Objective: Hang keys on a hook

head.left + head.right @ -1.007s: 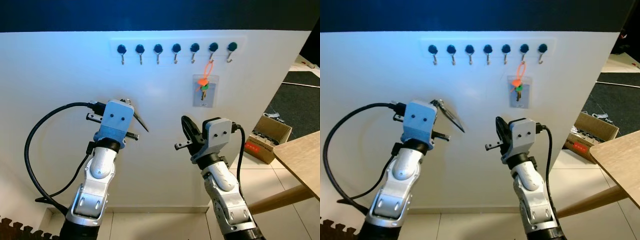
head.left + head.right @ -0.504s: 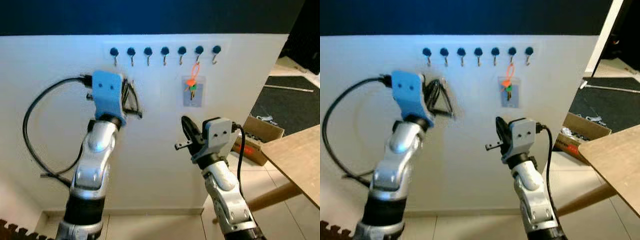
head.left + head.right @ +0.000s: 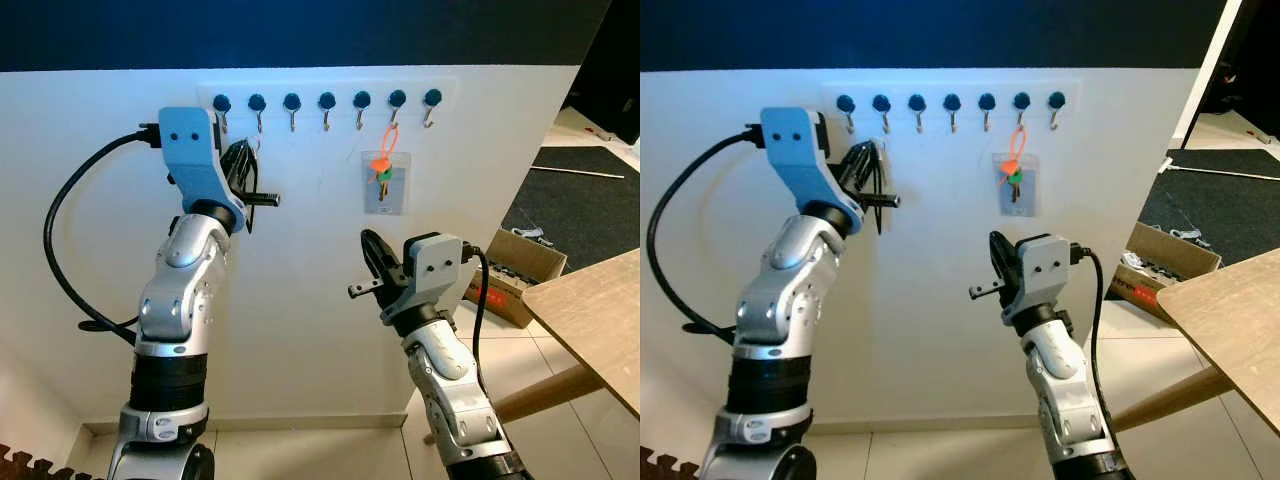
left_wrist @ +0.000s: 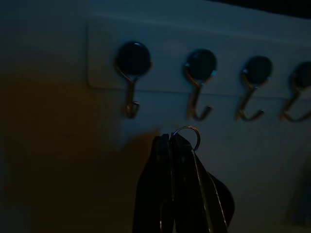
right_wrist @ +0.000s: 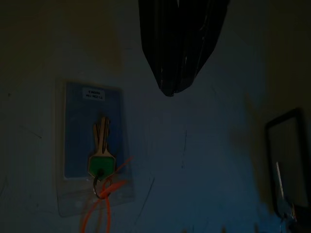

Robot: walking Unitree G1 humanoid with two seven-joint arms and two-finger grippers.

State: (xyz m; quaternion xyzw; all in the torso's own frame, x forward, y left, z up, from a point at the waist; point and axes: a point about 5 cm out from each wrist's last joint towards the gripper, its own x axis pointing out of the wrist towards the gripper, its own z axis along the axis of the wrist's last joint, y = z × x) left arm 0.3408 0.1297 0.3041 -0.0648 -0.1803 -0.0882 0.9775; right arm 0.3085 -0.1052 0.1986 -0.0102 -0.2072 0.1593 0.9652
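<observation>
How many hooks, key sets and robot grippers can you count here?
Hooks: 7
Key sets: 2, the orange-looped keys hanging on a hook and the key ring in the left gripper
Grippers: 2, left and right gripper
Total: 11

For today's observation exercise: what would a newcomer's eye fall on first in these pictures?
The left gripper is raised to the hook rail on the white wall, pinching a key ring just below its leftmost hooks. Right of it, an orange-looped green key hangs from the sixth hook.
</observation>
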